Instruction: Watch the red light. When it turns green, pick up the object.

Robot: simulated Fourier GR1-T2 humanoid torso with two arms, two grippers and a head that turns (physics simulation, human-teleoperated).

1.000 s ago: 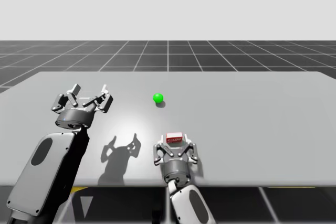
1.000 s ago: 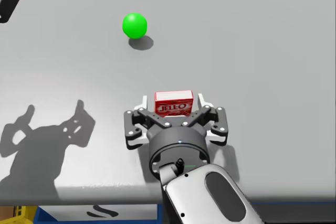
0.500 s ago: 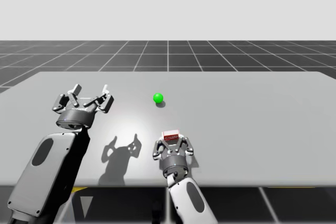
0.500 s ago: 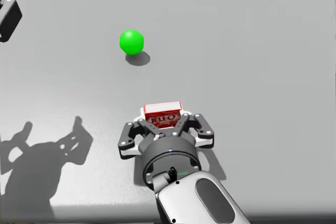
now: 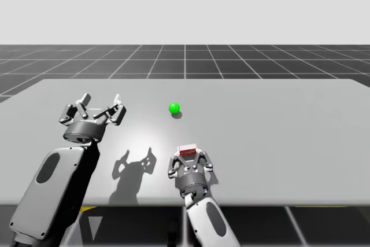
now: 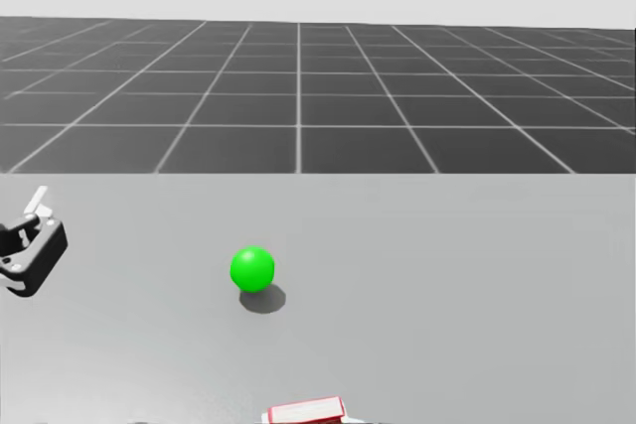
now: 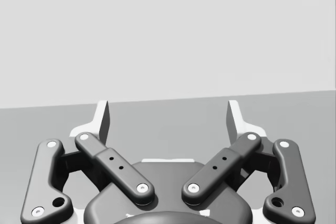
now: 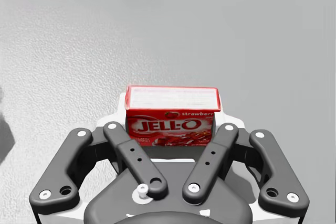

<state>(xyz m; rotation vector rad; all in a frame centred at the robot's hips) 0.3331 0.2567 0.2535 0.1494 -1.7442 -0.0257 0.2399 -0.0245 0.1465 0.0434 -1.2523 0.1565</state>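
The light is a green ball (image 5: pixel 174 108) (image 6: pixel 252 269) on the grey table (image 5: pixel 277 120), past the middle. A small red box (image 5: pixel 187 151) (image 6: pixel 305 411) (image 8: pixel 172 124) stands near the table's front edge. My right gripper (image 5: pixel 188 157) (image 8: pixel 172 109) reaches in from the front and is shut on it, a finger pressed against each side of the box. Off to the left my left gripper (image 5: pixel 99 101) (image 7: pixel 168 121) hovers above the table, open and holding nothing. One of its fingertips (image 6: pixel 40 202) shows left of the ball.
The left arm's shadow (image 5: pixel 134 166) falls on the table between the two arms. The table's front edge (image 5: pixel 277 205) runs just behind the right wrist. A dark gridded floor (image 6: pixel 298 96) lies beyond the far edge.
My right gripper's fingers have drawn in onto the red box. My head has turned upward, so the whole head view has slid down. The left arm has barely moved.
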